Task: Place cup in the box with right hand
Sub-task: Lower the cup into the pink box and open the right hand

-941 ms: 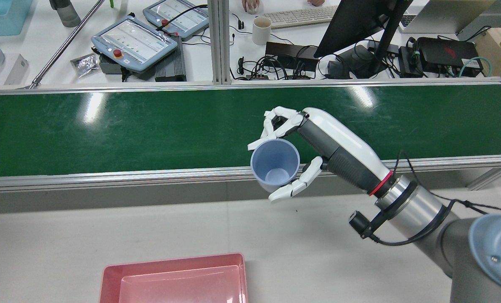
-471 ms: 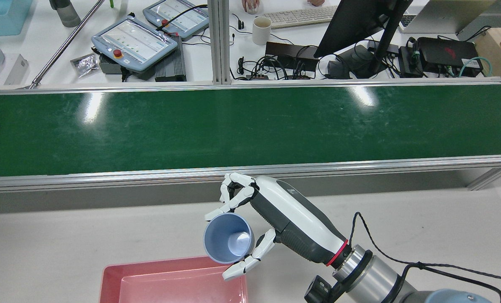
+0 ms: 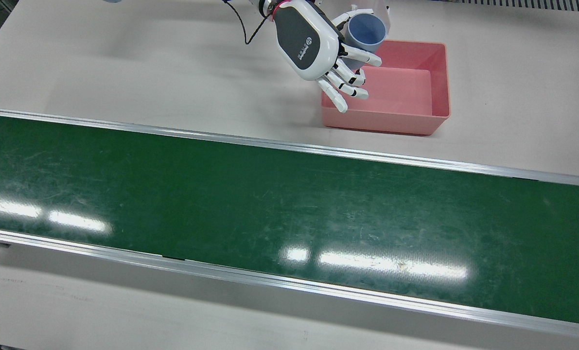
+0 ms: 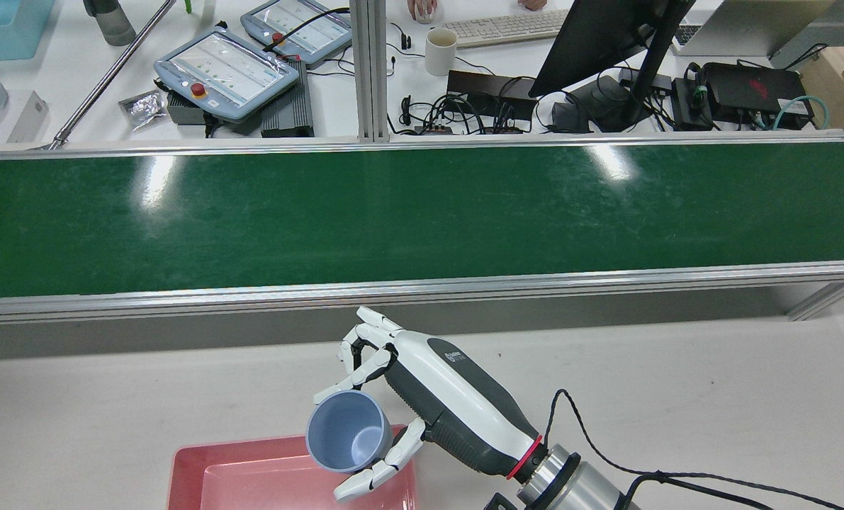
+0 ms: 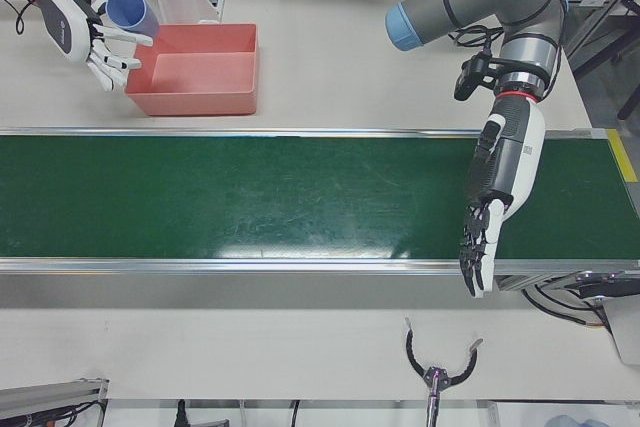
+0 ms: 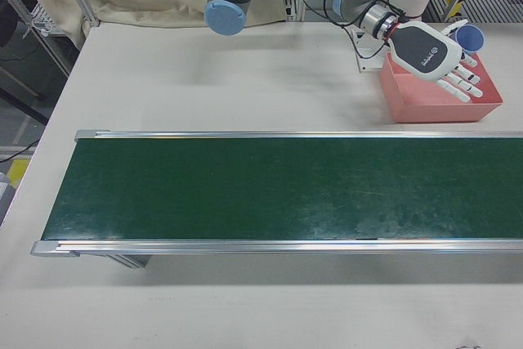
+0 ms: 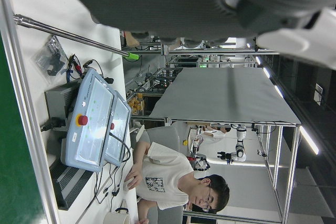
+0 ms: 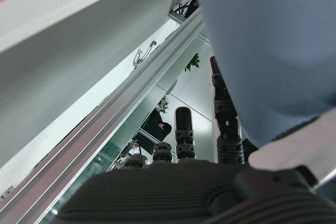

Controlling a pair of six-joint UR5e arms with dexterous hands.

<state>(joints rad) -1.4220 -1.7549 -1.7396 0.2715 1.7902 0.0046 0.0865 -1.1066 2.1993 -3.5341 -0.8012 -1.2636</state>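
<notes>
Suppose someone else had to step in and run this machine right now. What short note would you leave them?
Right hand: shut on the blue cup, holding it in the air over the near corner of the pink box, mouth tilted up and sideways.
Left hand: open, holding nothing, hanging over the green conveyor belt, away from the job.
Done: cup picked up and carried to the box.
Left: lower the cup into the box, open the hand, pull the arm clear.
</notes>
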